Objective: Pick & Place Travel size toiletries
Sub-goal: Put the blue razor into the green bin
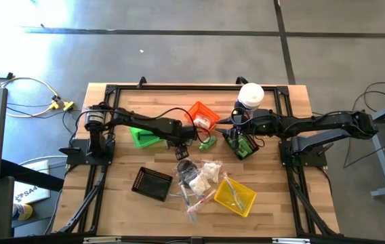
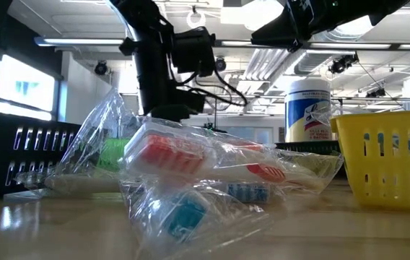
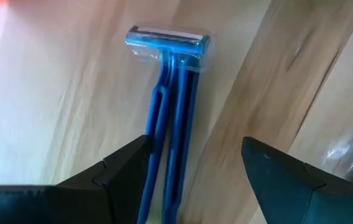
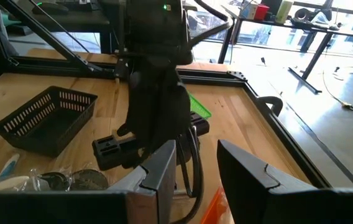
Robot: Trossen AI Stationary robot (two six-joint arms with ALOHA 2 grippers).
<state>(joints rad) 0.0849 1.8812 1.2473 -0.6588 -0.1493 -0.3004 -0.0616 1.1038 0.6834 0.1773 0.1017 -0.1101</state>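
Two blue razors (image 3: 171, 112) lie side by side on the wooden table, heads (image 3: 167, 42) away from my left gripper (image 3: 195, 140). That gripper points steeply down over them (image 1: 181, 148), open, a finger on either side of the handles; whether the nearer finger (image 3: 123, 171) touches them, I cannot tell. A heap of clear-wrapped toiletries (image 1: 199, 177) (image 2: 190, 170) lies toward the near edge. A small green piece (image 1: 208, 142) rests on the table by the orange bin (image 1: 203, 116). My right gripper (image 4: 196, 146) hovers open and empty by the orange bin.
A green bin (image 1: 142, 137) sits under the left arm. A black bin (image 1: 152, 183) and a yellow bin (image 1: 235, 195) stand near the front edge. A tall white-lidded canister (image 1: 250, 95) (image 2: 307, 108) stands at the back. A black frame (image 1: 111, 88) borders the table.
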